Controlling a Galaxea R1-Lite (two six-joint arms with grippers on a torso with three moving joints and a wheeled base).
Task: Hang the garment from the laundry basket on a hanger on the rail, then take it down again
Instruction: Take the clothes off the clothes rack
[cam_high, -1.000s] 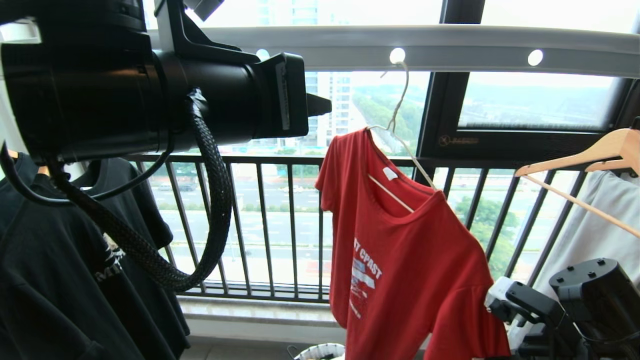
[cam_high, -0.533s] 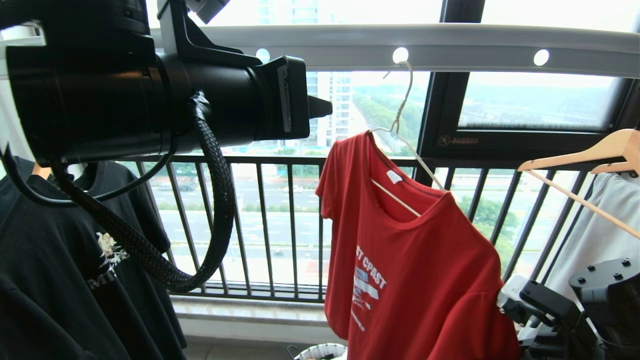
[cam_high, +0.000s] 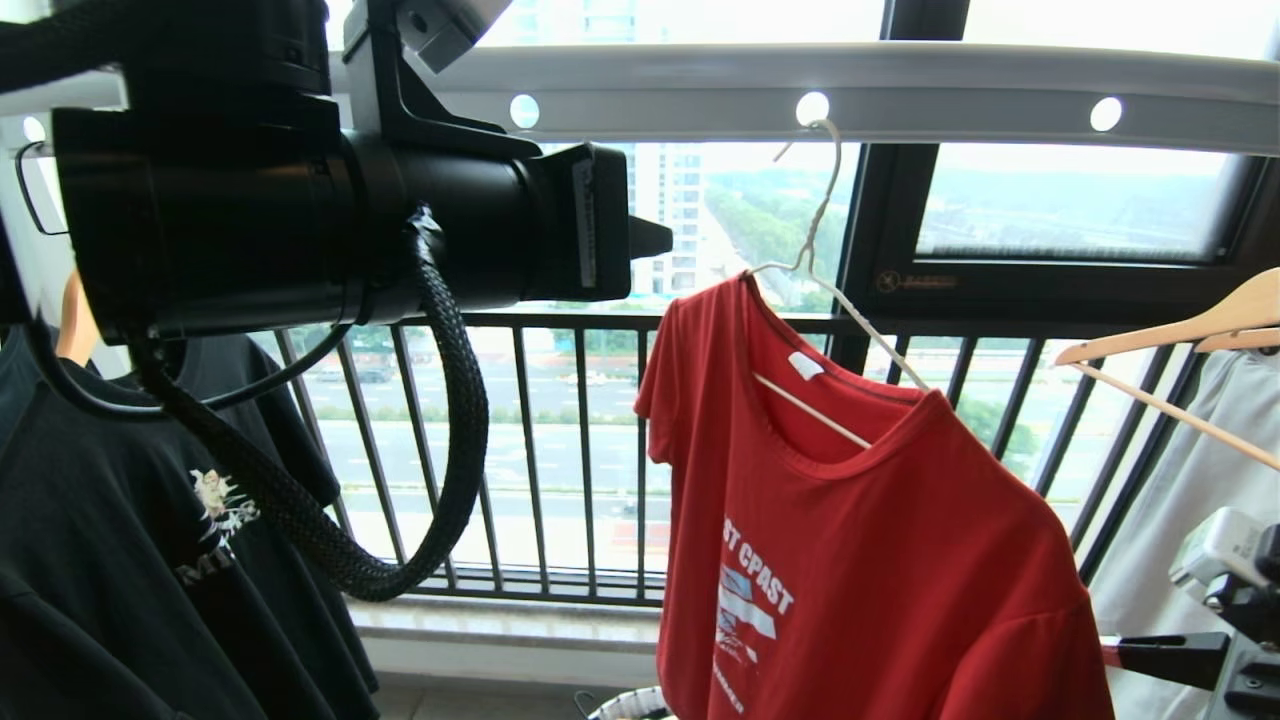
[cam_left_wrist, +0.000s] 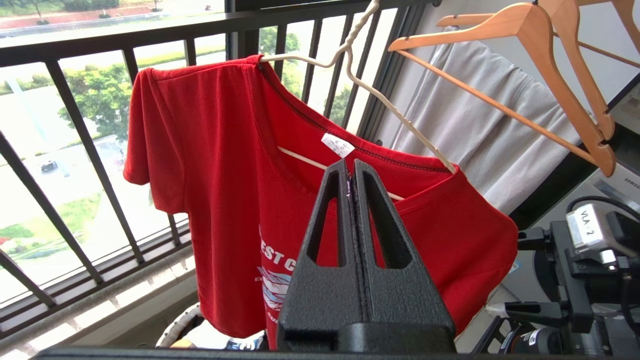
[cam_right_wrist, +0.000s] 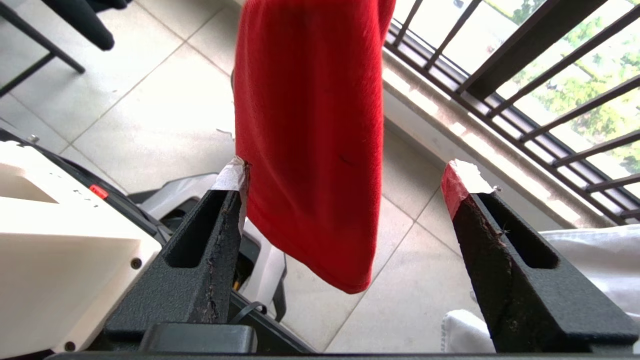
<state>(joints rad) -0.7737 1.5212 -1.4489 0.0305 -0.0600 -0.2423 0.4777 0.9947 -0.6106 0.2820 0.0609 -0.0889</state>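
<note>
Garment hanging on the hanger, hooked into a hole of the rail, long axis running straight down, lower hem dropping out of the head view toward the laundry basket at the floor. Hung crooked: left shoulder high, right shoulder low and sloping toward the right arm. Right gripper low at the right, fingers spread wide with the free red hem between them, gripping nothing. Left gripper raised, pointing at the neckline, fingers pressed together and empty, apart from the cloth; nearer the hook, so likelier to lift it off. Black T-shirt hung left, grey garment and wooden hangers right, window railing behind.
</note>
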